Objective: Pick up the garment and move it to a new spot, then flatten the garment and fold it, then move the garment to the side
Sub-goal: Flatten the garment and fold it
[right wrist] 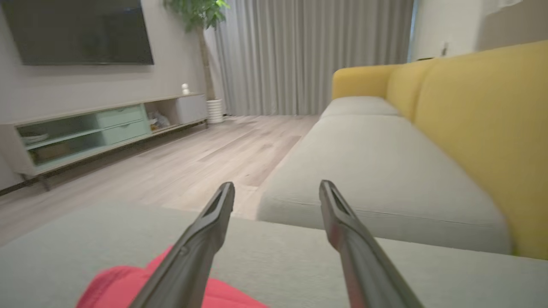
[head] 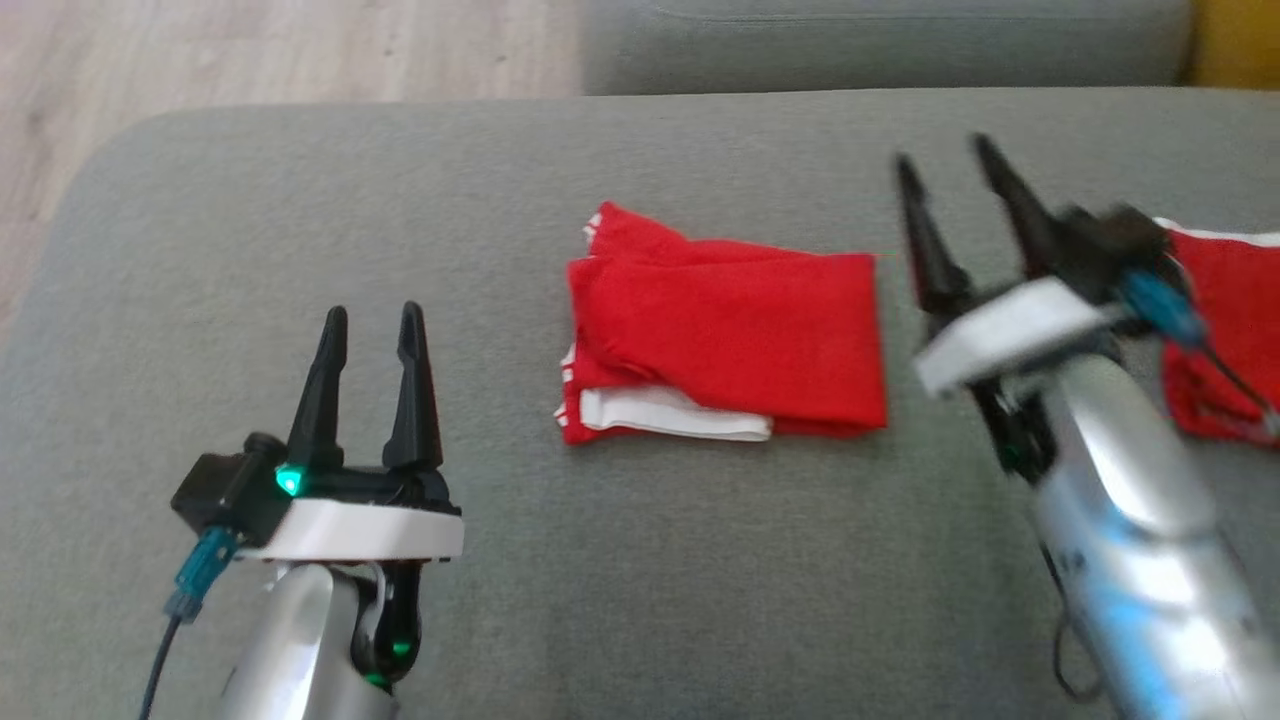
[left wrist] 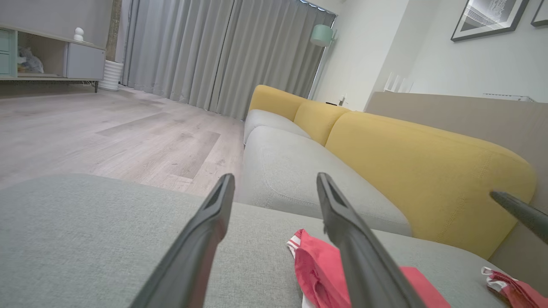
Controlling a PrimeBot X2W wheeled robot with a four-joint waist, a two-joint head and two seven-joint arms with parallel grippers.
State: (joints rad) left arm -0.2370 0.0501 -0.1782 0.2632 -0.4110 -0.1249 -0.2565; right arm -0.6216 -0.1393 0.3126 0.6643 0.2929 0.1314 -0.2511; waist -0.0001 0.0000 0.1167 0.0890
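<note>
Where the garment lies: the red garment (head: 725,340), white-trimmed, sits folded flat near the middle of the grey cushion (head: 300,200), between the two hands and touching neither.
Near-left side: the left hand (head: 374,315) hovers over bare cushion, fingers spread with nothing between them, well left of the fold.
Right side: the right hand (head: 945,158) is blurred, its fingers spread and empty, tips just right of the garment's right edge.
Neighbour: a second red piece (head: 1225,330) lies at the right edge of the cushion, partly behind the right arm.
Stage, as I judge it: the folding looks done — the shift to the side seems to be what remains, though I cannot tell whether this spot already counts.
Risk, fold opening: a pinch on the top layer alone would lift it off the layers beneath. The white-banded layer poking out at the near-left corner looks likeliest to be left behind.
Risk, dragging: sliding instead of lifting would let the woven cushion grip the bottom layer and skew the stack.
Risk, wrong cloth: going right brings the fold close to the second red piece — the two could overlap or be grabbed together.
Risk, snag: with the right fingers so near the edge, a low sideways sweep could catch it and flip it open.
</note>
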